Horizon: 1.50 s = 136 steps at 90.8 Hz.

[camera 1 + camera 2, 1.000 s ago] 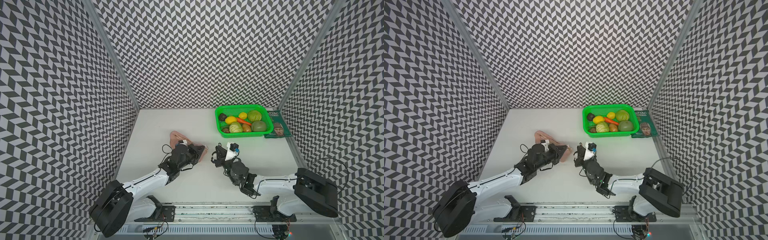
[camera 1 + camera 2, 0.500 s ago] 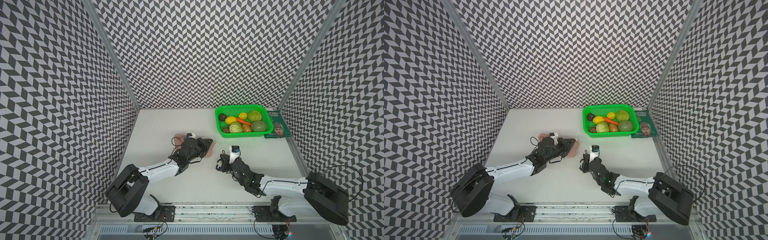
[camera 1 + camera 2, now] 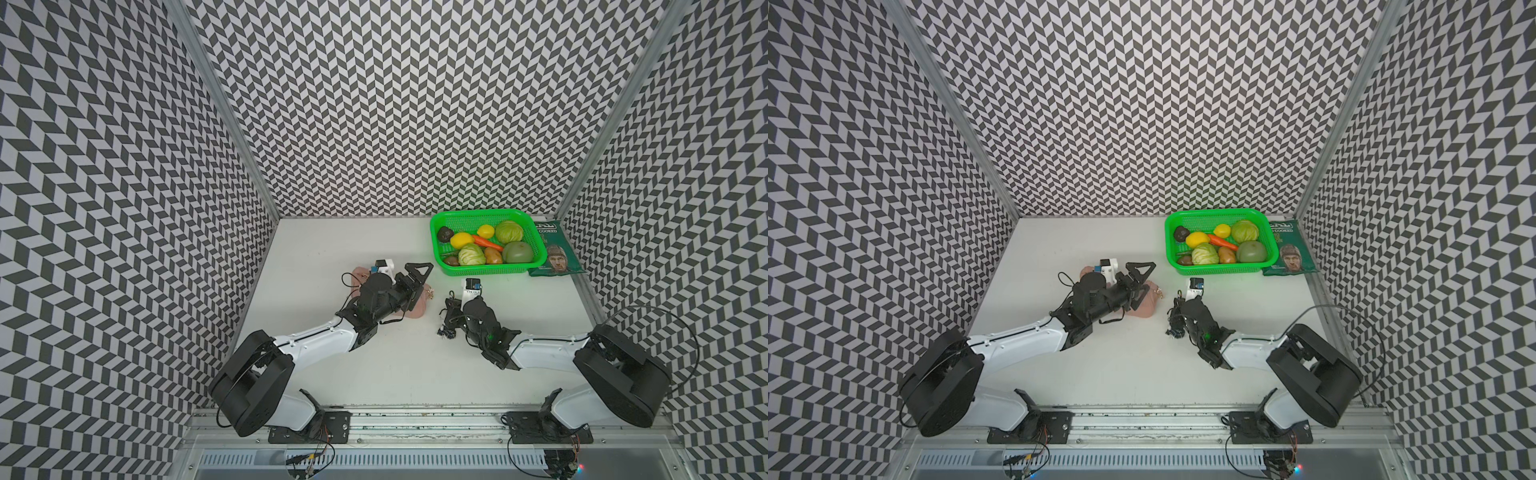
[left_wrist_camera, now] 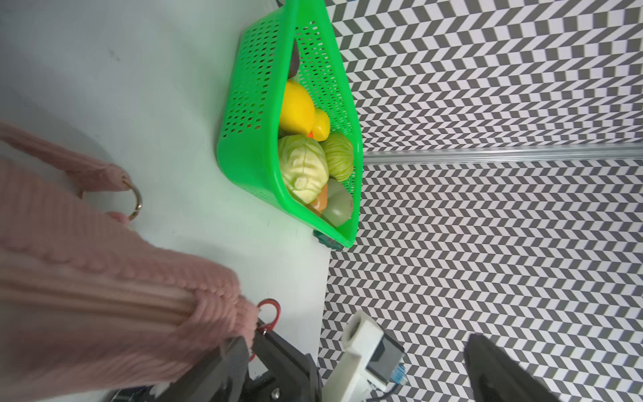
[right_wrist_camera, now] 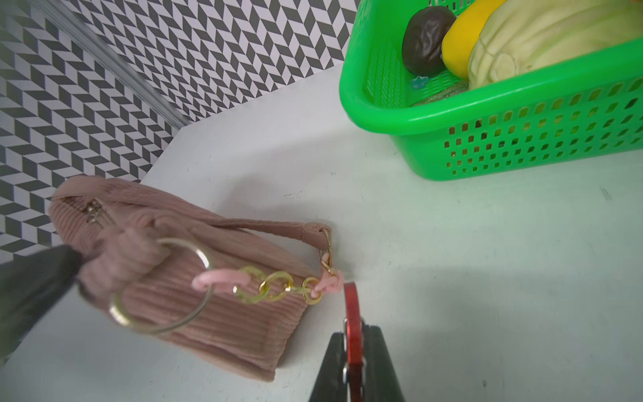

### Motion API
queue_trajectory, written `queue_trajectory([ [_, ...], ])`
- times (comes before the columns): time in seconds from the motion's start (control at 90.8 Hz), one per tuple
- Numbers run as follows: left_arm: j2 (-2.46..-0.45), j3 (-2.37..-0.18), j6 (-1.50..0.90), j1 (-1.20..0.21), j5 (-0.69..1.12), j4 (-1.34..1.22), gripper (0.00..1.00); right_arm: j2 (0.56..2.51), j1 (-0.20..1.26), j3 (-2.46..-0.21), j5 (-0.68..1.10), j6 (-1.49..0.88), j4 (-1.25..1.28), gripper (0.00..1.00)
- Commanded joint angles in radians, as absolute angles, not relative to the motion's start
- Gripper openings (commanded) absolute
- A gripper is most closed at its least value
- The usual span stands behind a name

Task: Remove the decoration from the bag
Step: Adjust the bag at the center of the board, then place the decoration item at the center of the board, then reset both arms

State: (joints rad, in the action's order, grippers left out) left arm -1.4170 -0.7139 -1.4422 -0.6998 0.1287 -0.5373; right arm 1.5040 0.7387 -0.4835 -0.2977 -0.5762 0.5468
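Top view: left arm stretched low over the table (image 3: 374, 374), left gripper (image 3: 415, 289) spread wide at the bag (image 3: 419, 309). Right arm bent low. The right gripper (image 3: 448, 305) sits just beside the bag's end, the decoration (image 3: 444, 332) trailing beneath it.

Left wrist: one finger (image 4: 504, 372) stands clear in air, bag (image 4: 87, 278) at the other side, nothing clamped.

Right wrist: jaws closed on the decoration's red clasp (image 5: 352, 313). The bag's chain (image 5: 275, 285) lies just ahead. Linked or free, cannot tell.
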Motion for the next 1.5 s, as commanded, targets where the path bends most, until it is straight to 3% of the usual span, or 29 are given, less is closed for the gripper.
queue_trajectory([
  [0.0, -1.376, -0.773, -1.385, -0.691, 0.148, -0.558, 1.00, 1.551, 0.708, -0.528, -0.251, -0.567, 0.579, 0.00],
  [0.154, -1.348, -0.778, -1.390, -0.685, 0.157, -0.575, 1.00, 1.630, 0.677, -0.591, -0.214, -0.563, 0.569, 0.00],
  [0.275, -1.324, -0.779, -1.386, -0.683, 0.164, -0.581, 1.00, 1.675, 0.662, -0.634, -0.206, -0.559, 0.556, 0.08],
  [0.485, -1.252, -0.786, -1.339, -0.671, 0.137, -0.526, 1.00, 1.675, 0.643, -0.659, -0.189, -0.554, 0.529, 0.42],
  [0.859, -1.115, -0.829, -1.203, -0.617, 0.045, -0.338, 1.00, 1.458, 0.633, -0.624, -0.207, -0.602, 0.453, 0.78],
  [0.958, -1.078, -0.882, -1.109, -0.603, -0.048, -0.230, 1.00, 1.360, 0.629, -0.618, -0.259, -0.622, 0.407, 0.99],
  [1.146, -1.017, -0.959, -0.828, -0.586, -0.324, -0.131, 1.00, 1.198, 0.592, -0.625, -0.411, -0.612, 0.338, 1.00],
  [1.322, -0.984, -0.943, -0.489, -0.581, -0.658, -0.205, 1.00, 1.118, 0.470, -0.636, -0.579, -0.587, 0.314, 1.00],
  [1.487, -0.992, -0.830, -0.189, -0.485, -0.777, -0.385, 1.00, 1.139, 0.349, -0.541, -0.750, -0.402, 0.554, 1.00],
])
